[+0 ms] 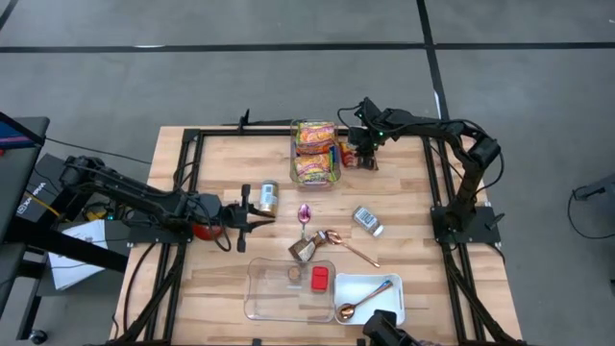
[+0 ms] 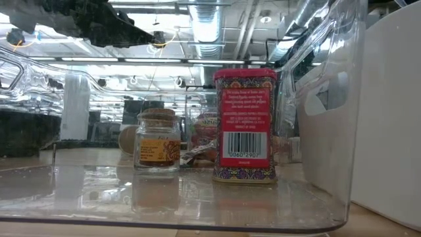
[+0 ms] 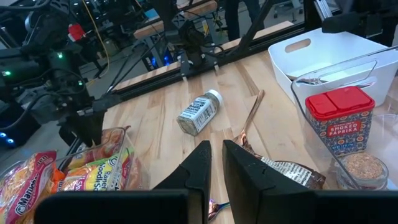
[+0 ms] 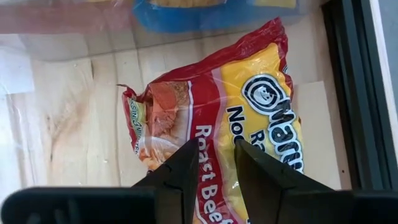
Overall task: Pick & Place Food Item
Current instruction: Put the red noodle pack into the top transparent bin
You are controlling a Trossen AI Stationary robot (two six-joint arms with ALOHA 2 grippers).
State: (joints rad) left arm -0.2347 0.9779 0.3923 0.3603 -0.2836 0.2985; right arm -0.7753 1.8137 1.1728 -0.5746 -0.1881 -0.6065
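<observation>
A clear tray [image 1: 261, 293] sits near the front edge of the tabletop and holds a small cork-lid jar [image 1: 294, 274] and a red tin [image 1: 320, 279]. Just beside it, toward the front right corner, a white tray [image 1: 389, 305] carries a copper spoon [image 1: 362, 301]. A small spice bottle [image 1: 366, 220] lies on its side near the middle.

A lab or workshop — exposed ceiling ducts [image 2: 207, 26], grey concrete floor [image 1: 192, 86], framed wooden workbench [image 1: 404, 192].
</observation>
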